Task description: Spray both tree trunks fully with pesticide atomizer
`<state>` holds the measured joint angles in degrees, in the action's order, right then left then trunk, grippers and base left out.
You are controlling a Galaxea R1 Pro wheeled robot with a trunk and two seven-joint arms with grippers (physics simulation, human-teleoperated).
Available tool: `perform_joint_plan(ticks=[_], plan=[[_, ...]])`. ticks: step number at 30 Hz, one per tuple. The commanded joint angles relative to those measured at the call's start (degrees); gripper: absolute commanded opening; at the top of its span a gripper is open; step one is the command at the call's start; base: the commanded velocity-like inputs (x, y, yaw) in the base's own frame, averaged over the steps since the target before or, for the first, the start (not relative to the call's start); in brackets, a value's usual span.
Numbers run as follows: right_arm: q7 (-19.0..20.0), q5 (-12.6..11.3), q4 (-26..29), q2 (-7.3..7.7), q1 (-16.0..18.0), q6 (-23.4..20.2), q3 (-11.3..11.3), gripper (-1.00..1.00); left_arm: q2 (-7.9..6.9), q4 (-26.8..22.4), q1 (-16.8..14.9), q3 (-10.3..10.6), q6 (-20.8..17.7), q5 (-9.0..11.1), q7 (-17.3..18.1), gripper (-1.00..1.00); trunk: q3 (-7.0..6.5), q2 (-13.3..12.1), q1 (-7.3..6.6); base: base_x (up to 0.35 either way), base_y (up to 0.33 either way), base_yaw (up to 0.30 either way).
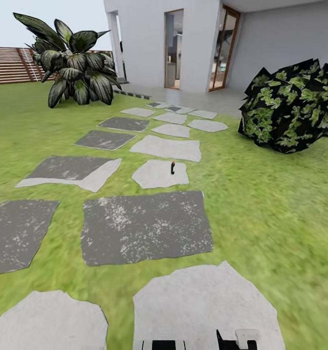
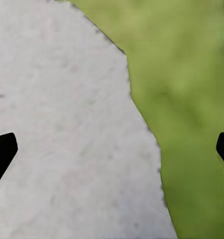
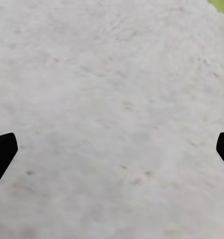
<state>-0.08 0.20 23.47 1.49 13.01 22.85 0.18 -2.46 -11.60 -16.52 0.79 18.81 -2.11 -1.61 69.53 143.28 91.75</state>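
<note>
1. The pesticide atomizer (image 1: 173,167) stands upright on a pale stepping stone (image 1: 156,176), long axis vertical.
2. From that stone, a dark paving slab (image 1: 145,227) lies between it and the robot; both tools are well short of it.
3. The atomizer lies straight ahead, neither arm clearly nearer.
4. Left tool (image 2: 112,149) and right tool (image 3: 112,149) are spread wide, empty, over a pale stone and grass (image 2: 191,99).

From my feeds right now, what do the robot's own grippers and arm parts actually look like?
Little of them shows. In each wrist view the fingers are plain black, tapered wedges with blunt tips at the frame's two sides: left gripper fingers, right gripper fingers. At the head view's bottom edge sit blocky black-and-white robot parts. No cables or markings are visible.
</note>
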Motion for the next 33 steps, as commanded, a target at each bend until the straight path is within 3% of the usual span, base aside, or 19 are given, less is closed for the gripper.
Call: perform_joint_plan(ticks=[1, 7, 33], plan=[[0.0, 0.0, 0.0, 0.0, 0.0, 0.0, 0.0, 1.0, 0.0, 0.0, 0.0, 0.0, 0.0, 0.0, 0.0, 1.0, 0.0, 0.0, 0.0, 0.34, 0.12, -0.264], [0.1, 0.0, 0.0, 0.0, 0.0, 0.0, 0.1, 1.0, 0.0, 0.0, 0.0, 0.0, 0.0, 0.0, 0.0, 1.0, 0.0, 0.0, 0.0, 0.34, 0.121, -0.167], [0.1, 0.0, 0.0, -0.09, 0.0, 0.0, 0.1, 1.0, 0.0, 0.0, 0.0, 0.0, 0.0, 0.0, 0.0, 1.0, 0.0, 0.0, 0.0, 0.34, 0.121, -0.004]])
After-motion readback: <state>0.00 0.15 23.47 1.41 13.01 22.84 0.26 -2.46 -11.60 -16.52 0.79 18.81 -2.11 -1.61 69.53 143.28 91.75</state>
